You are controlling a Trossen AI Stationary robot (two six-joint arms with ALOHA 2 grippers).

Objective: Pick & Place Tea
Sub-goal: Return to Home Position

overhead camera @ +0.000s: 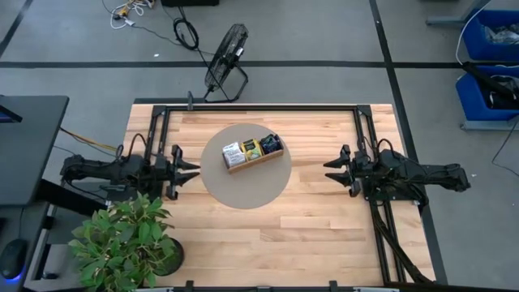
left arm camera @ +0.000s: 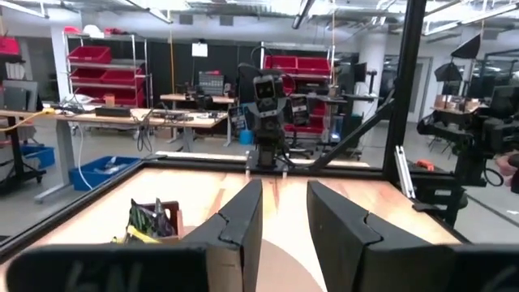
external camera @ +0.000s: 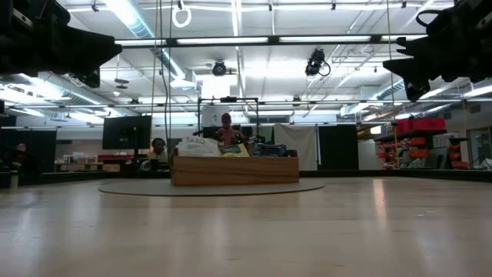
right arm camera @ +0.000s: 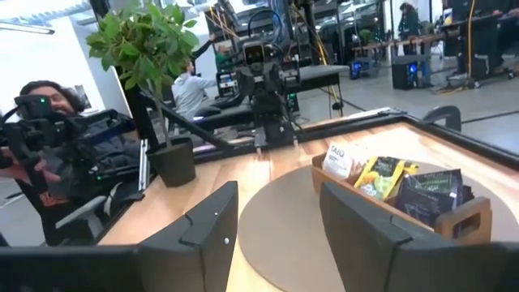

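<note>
The tea packets stand upright in a long wooden tray (overhead camera: 256,160) on a round grey mat (overhead camera: 246,185) at the table's middle: white-orange ones (overhead camera: 233,154), green-yellow ones (overhead camera: 251,149) and dark ones (overhead camera: 271,143). The right wrist view shows them too: white (right arm camera: 340,159), yellow-green (right arm camera: 381,174), dark (right arm camera: 428,195). My left gripper (overhead camera: 192,171) hovers open at the table's left, fingers pointing at the mat. My right gripper (overhead camera: 331,169) hovers open at the right, facing it. Neither touches anything.
A potted plant (overhead camera: 126,241) stands at the table's near left corner, close to the left arm. A black frame (overhead camera: 259,106) runs along the table's far edge and sides. People sit in the room beyond the table.
</note>
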